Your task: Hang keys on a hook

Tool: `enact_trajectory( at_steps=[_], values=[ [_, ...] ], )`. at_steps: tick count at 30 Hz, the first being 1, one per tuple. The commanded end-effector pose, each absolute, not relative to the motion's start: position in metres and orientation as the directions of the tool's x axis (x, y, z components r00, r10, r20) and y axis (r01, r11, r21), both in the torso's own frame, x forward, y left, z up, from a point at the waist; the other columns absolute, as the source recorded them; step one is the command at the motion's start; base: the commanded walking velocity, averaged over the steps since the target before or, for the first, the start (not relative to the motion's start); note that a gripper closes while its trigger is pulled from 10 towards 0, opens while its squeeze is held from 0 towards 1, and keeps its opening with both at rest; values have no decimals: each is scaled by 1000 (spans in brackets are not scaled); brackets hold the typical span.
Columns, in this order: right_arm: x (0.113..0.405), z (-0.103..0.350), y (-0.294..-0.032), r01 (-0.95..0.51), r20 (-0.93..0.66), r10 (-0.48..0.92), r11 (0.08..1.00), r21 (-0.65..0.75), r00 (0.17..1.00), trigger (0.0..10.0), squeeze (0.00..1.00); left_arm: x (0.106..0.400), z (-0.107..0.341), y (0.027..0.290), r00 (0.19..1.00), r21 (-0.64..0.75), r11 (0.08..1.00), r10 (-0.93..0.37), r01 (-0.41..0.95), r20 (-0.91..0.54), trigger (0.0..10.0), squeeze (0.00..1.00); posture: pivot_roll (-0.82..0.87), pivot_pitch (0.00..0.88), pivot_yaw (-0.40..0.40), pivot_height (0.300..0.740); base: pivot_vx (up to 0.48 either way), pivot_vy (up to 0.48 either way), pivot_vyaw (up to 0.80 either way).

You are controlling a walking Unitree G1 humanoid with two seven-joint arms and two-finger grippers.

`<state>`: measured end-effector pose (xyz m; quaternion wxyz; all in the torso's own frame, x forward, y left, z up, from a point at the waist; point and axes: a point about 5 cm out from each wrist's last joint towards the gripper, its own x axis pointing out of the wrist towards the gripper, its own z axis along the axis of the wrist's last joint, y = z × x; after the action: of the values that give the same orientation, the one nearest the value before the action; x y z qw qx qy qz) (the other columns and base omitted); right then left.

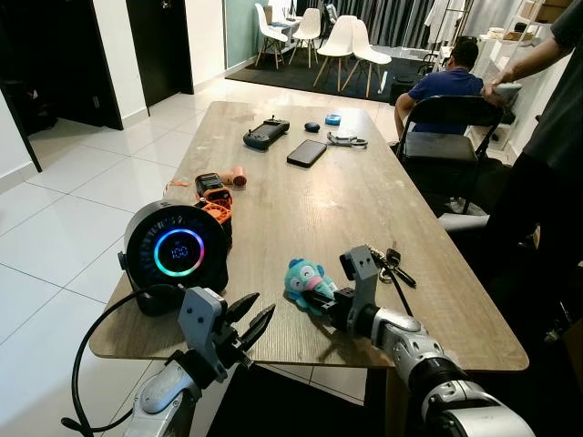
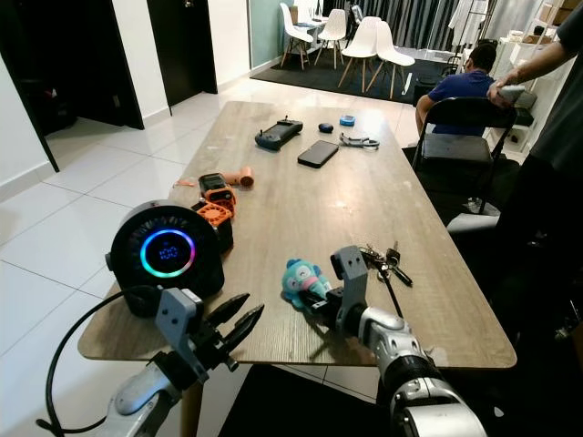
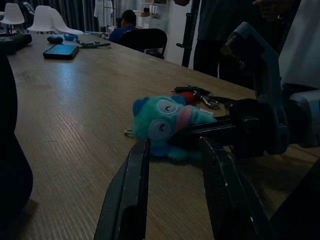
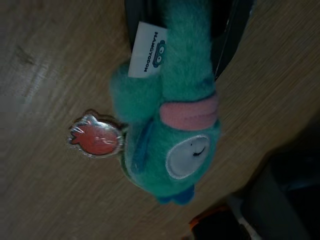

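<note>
Round black speaker with glowing ring at near left of wooden table. Left gripper over near table edge, jaws spread, unladen. Teal plush keychain toy mid-table, clamped by right gripper jaws. Bunch of metal keys just right, flat on table.

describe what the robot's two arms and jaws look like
Both arms are silver metal with dark joint rings. The left gripper has a grey block mount, two long black tapered fingers with a finely textured surface, and a black cable looping off the arm. The right gripper has the same black fingers below an upright grey-blue bracket, on a black wrist section.
</note>
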<state>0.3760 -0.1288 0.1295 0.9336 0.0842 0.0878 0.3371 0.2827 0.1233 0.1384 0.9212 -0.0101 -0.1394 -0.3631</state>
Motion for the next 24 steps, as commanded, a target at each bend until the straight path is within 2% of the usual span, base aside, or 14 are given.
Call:
enact_trajectory(
  at_steps=[1,2,3,5,6,7,8,10,12,13,15,16,21,24],
  values=[
    [374,127,-135,-601,-97,631,767,224,769,0,0,281,132,122,701,64,734,-667,676,254,10000,0,49,121,-47,740,0,0,0],
    [375,130,-137,-599,-62,623,771,214,780,10000,0,281,131,123,702,61,736,-664,674,257,10000,0,48,120,-49,740,0,0,0],
    [375,130,-137,-599,-62,623,771,214,780,10000,0,281,131,123,702,61,736,-664,674,257,10000,0,48,120,-49,740,0,0,0],
    [378,152,-159,-491,130,474,845,212,871,10000,0,279,128,131,720,55,756,-642,653,263,10000,0,49,116,-48,740,0,0,0],
    [378,152,-159,-491,130,474,845,212,871,10000,0,279,128,131,720,55,756,-642,653,263,10000,0,49,116,-48,740,0,0,0],
    [378,164,-177,-406,230,356,885,227,906,10000,0,279,127,139,742,27,778,-608,627,282,10000,0,48,115,-48,740,0,0,0],
    [376,171,-189,-349,290,275,905,242,917,10000,0,278,126,143,757,6,793,-583,609,294,10000,0,48,115,-48,740,0,0,0],
    [375,174,-195,-321,315,237,913,250,919,10000,0,278,125,146,765,-8,801,-568,598,302,10000,0,48,115,-48,740,0,0,0],
    [361,179,-219,-237,386,133,943,234,913,10000,0,271,119,153,767,-12,797,-576,603,282,10000,0,44,116,-50,740,0,0,0],
    [361,179,-219,-237,386,133,943,234,913,10000,0,271,119,153,767,-12,797,-576,603,282,10000,0,44,116,-50,740,0,0,0],
    [341,177,-249,-113,427,13,972,208,904,10000,0,260,110,159,753,-7,775,-611,632,245,10000,0,39,117,-51,740,0,0,0],
    [341,177,-249,-113,427,13,972,208,904,10000,0,260,110,159,753,-7,775,-611,632,245,10000,0,39,117,-51,740,0,0,0],
    [294,149,-306,160,389,-236,962,219,891,10000,0,235,93,171,717,5,729,-675,685,174,10000,0,26,119,-48,740,0,0,0],
    [280,136,-315,211,357,-272,957,199,894,10000,0,229,89,175,715,7,724,-682,690,153,10000,0,24,119,-47,740,0,0,0]
  ],
)
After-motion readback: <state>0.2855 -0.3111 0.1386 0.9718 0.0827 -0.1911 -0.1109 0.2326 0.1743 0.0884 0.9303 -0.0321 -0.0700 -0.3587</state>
